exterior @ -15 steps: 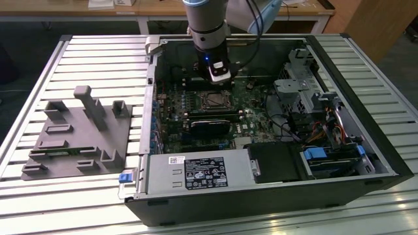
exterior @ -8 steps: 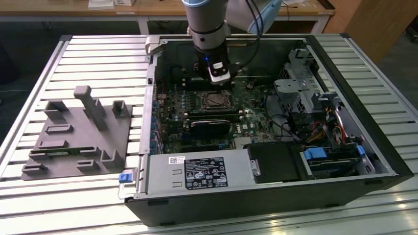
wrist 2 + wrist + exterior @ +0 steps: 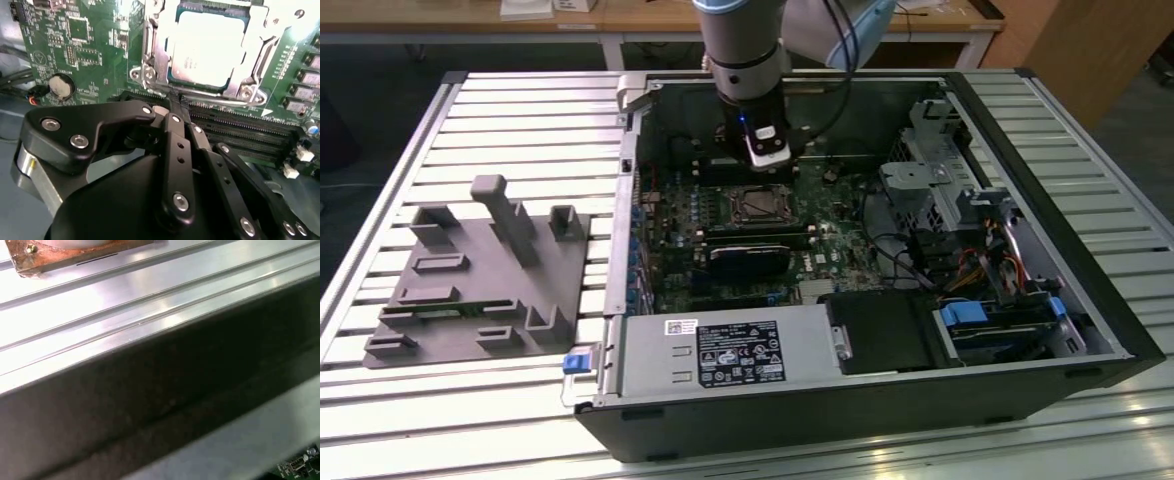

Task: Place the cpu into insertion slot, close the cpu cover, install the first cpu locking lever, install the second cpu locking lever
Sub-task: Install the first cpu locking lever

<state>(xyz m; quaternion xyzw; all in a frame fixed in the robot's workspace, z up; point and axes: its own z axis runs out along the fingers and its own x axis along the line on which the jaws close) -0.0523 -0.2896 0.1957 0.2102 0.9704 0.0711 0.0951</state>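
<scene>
1. Second wrist view: the cpu (image 3: 210, 47) sits flat in the insertion slot (image 3: 156, 75), pale metal top facing up, and the cpu cover (image 3: 260, 35) looks down over it, framing the chip through its window.
2. The gripper (image 3: 175, 102) is just beside the slot's edge nearest the long memory slots (image 3: 240, 132). Its fingers look pressed together w/ nothing visible between them, tips at the thin lever running along that side of the slot; can't tell if they actually touch it.
3. Exterior view: the arm stands inside the open pc case (image 3: 1107, 330) on the slatted counter (image 3: 520, 120), gripper (image 3: 769, 165) right over the insertion slot (image 3: 761, 205) on the green board. A grey fixture (image 3: 480, 275) lies well apart from the slot, outside the case.
4. Step in hand, my read: chip placed, cover closed, so this is the 1st locking lever.
5. What it calls for, approx: push the lever down and sideways until it tucks under its catch, w/o slipping onto the memory slots.
</scene>
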